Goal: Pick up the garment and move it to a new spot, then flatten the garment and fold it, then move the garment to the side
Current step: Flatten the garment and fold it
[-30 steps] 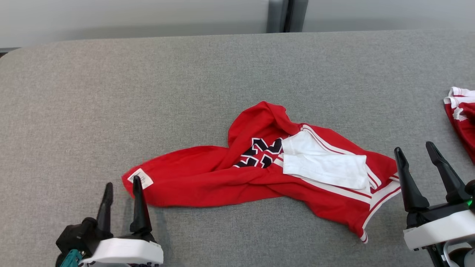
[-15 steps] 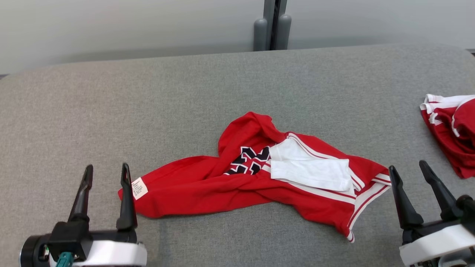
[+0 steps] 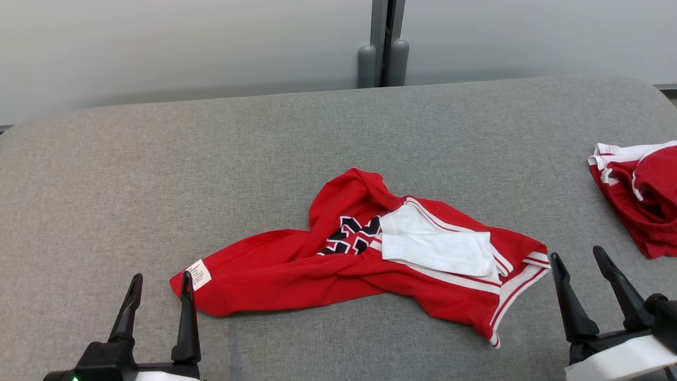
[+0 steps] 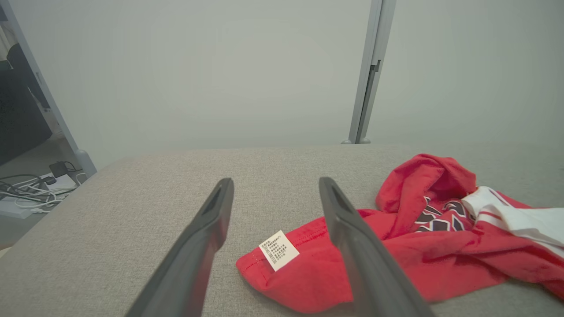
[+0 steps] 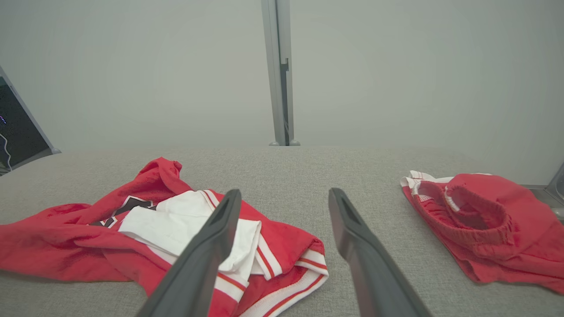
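A crumpled red garment (image 3: 296, 270) with white trim, a white panel and a black-and-white logo lies in the middle of the grey table (image 3: 211, 159). A white care label (image 3: 199, 274) marks its left end. My left gripper (image 3: 161, 278) stands open at the lower left, its right finger just beside that label, touching nothing. In the left wrist view the garment (image 4: 396, 259) runs from between the open fingers (image 4: 207, 229) off to the right. My right gripper (image 3: 576, 259) is open at the lower right, close to the striped hem (image 3: 521, 288). The right wrist view shows the garment (image 5: 110, 237) to the left.
A second red garment (image 3: 642, 198) with white trim lies bunched at the table's right edge, also in the right wrist view (image 5: 480, 224). A grey post (image 3: 382, 47) stands behind the table against a pale wall. Cables (image 4: 31, 193) lie on the floor, far left.
The head camera has tilted up, so the whole scene sits lower and more wall shows. Both grippers stay open and sit lower in the picture; the garment lies as before.
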`<state>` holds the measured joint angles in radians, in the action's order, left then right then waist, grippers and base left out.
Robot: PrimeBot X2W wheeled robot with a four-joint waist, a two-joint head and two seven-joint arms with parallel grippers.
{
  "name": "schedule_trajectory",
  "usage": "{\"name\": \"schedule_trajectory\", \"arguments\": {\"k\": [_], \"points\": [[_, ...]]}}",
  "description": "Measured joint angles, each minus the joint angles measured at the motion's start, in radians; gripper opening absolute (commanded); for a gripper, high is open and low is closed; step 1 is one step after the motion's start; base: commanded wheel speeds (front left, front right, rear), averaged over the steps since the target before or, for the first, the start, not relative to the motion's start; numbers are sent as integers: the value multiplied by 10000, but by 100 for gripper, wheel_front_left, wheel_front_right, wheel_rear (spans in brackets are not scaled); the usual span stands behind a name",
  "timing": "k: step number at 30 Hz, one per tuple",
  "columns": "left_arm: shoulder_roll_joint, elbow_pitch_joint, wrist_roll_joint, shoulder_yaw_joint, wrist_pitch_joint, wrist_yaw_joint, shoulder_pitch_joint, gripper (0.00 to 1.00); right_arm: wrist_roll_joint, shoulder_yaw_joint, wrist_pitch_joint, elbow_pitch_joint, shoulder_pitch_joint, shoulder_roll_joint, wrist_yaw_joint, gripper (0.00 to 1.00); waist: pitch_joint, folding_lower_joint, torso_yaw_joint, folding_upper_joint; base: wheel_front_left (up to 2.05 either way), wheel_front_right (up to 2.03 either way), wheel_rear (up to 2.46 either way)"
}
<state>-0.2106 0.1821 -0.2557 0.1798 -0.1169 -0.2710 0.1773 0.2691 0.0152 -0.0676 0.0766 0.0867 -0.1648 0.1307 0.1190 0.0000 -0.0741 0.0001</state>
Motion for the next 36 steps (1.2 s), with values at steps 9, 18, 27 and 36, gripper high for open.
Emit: {"name": "schedule_trajectory", "arguments": {"k": [9, 18, 27, 36], "points": [[-27, 12, -102, 38, 209, -29, -21, 100, -48, -33, 29, 86, -4, 17, 0, 100, 97, 0, 57, 0, 0, 0, 0], [-219, -1250, -1097, -25, 1737, 577, -1433, 100, -15, -59, 19, 196, -242, -54, 0, 100, 731, 0, 189, 0, 0, 0, 0], [-138, -3304, -2347, -324, 2648, 1172, -2298, 100, 130, 125, -123, 65, -593, -167, 0, 100, 1234, 0, 18, 0, 0, 0, 0], [-188, -4103, -2746, -378, 2917, 1471, -2724, 0, 238, 130, -228, -48, -754, -228, 0, 100, 1462, 0, -155, 0, 0, 0, 0]]}}
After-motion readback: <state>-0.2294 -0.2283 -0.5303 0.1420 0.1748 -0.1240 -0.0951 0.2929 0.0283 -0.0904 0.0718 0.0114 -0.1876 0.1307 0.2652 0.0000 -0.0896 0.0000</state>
